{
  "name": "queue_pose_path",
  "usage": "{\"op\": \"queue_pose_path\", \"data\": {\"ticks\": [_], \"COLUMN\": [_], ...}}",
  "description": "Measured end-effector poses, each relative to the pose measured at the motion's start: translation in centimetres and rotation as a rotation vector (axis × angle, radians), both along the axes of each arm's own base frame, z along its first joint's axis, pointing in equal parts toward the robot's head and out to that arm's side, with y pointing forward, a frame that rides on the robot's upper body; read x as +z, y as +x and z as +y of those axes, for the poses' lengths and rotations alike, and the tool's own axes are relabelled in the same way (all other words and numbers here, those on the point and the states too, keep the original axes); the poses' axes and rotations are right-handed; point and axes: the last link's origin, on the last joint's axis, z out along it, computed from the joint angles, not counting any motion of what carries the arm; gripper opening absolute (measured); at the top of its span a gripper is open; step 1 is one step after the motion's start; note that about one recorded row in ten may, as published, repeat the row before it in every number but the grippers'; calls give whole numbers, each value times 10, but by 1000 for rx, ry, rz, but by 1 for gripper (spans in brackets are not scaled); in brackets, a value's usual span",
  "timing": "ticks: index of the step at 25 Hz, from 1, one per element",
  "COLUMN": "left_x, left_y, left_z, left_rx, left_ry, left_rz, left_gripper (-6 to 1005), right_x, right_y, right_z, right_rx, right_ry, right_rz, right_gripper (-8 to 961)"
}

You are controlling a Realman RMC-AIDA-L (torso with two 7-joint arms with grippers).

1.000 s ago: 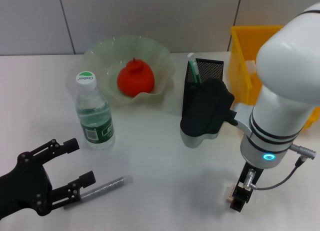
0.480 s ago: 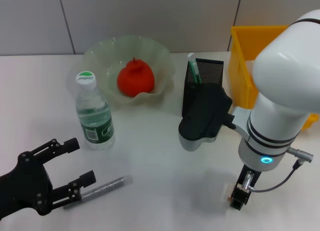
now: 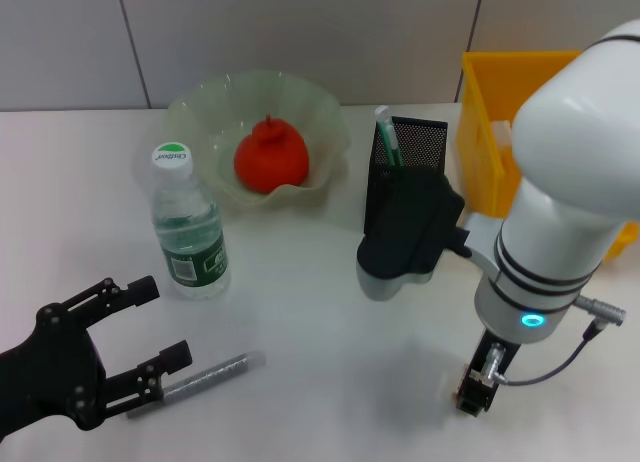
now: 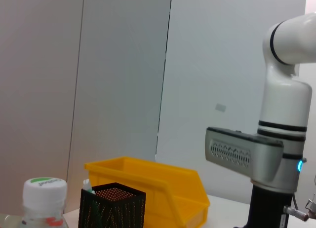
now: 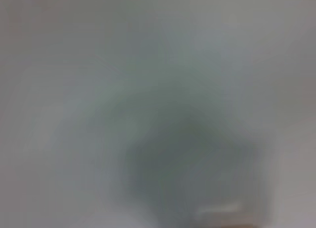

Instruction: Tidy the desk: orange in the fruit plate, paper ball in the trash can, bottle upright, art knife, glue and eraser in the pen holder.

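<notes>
Left gripper (image 3: 150, 367) sits low at the near left of the table (image 3: 300, 312), black fingers spread wide, holding nothing. The glue (image 3: 205, 375) lies flat on the table with its near end beneath the lower finger, its clear tip pointing away toward the middle. Same pose as half a second ago; left arm has not moved.

Bottle (image 3: 188, 227) stands upright just past the gripper, green label, green-and-white cap with small writing too fine to read for sure. In the left wrist view only its cap and shoulder (image 4: 44, 196) show, cut off by the frame edge.

Fruit plate (image 3: 200, 107) is behind the bottle, orange (image 3: 271, 156) inside it, stem up.

Pen holder (image 3: 415, 137) stands mid-right; the art knife (image 3: 385, 132) sticks out of it, white end up. Its lower half is hidden by the right arm's black wrist block. The trash can (image 3: 485, 132) is at the far right, partly covered by the white arm; contents not visible.

Right gripper (image 3: 475, 394) points down at the near right of the table, touching or just above it. Something small and tan shows at its tip, likely the eraser (image 3: 462, 390), too hidden to be sure. Cannot tell its finger state. It has shifted slightly nearer and lower since a second ago. Right wrist view is a blur, nothing readable.
</notes>
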Motion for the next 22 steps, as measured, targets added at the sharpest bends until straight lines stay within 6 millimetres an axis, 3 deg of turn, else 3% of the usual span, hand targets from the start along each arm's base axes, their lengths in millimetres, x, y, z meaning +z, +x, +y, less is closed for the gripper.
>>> {"op": "queue_pose_path", "data": {"ticks": [5,10,11,16,22], "left_x": [0,0,0,-1,-3], "left_y": [0,-1,-1,-1,-3], "left_z": [0,0,0,1,4], "left_rx": [0,5,5,18,42], "left_ry": [0,1,1,-3,-4], "left_rz": [0,2,2,-1,3], "left_gripper": [800,800,800,800,800], "right_x": [25,72,91,113,113], "right_y": [-18,-45,-49,-56,-53], "right_z": [6,21,30,50,69], "right_rx": [11,89,127,217,295], "right_ry": [34,155,229,349,429], "right_rz": [84,223,253,335,372], "right_gripper": [409,417,419,427,437]}}
